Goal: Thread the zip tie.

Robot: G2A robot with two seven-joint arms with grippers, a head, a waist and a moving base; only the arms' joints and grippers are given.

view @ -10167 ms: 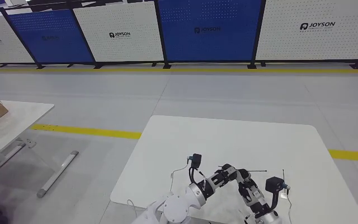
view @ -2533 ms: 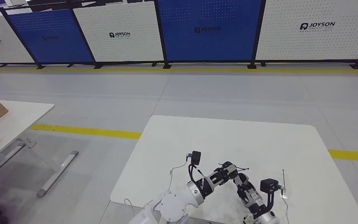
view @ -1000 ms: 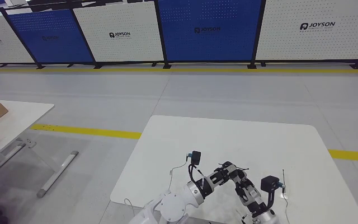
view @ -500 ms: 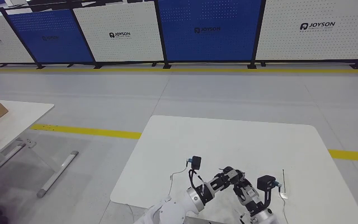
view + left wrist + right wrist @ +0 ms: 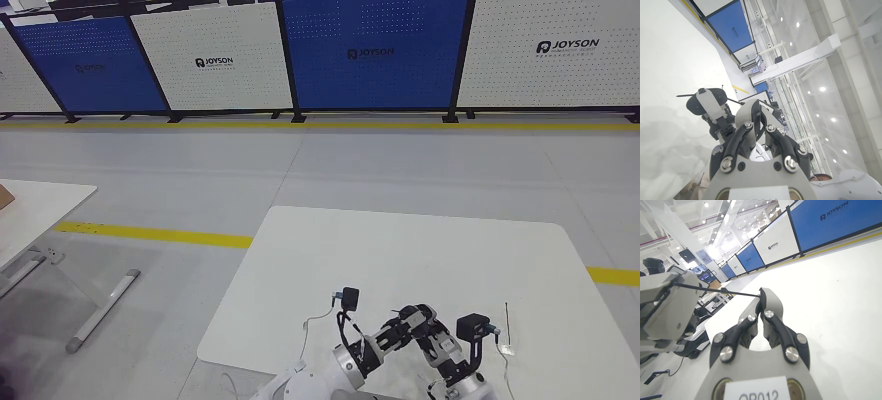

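Observation:
A thin black zip tie [image 5: 738,293] stretches in a straight line between my two grippers, with its small head [image 5: 724,291] riding on the strap between them. My right gripper [image 5: 759,297] is shut on one end of the strap. The left gripper [image 5: 758,106] is shut on the other part of the zip tie [image 5: 734,101], whose pointed tip [image 5: 677,96] sticks out past the right gripper [image 5: 704,100]. In the top view both grippers meet well above the table's near edge, left gripper [image 5: 408,320] beside right gripper [image 5: 428,326].
Another black zip tie [image 5: 506,318] lies on the white table [image 5: 400,250] to the right of the arms, with a small white scrap [image 5: 508,350] near it. The table's near edge runs close under the arms.
Both arms have moved only a little over the last second. The grippers stay together on the zip tie.

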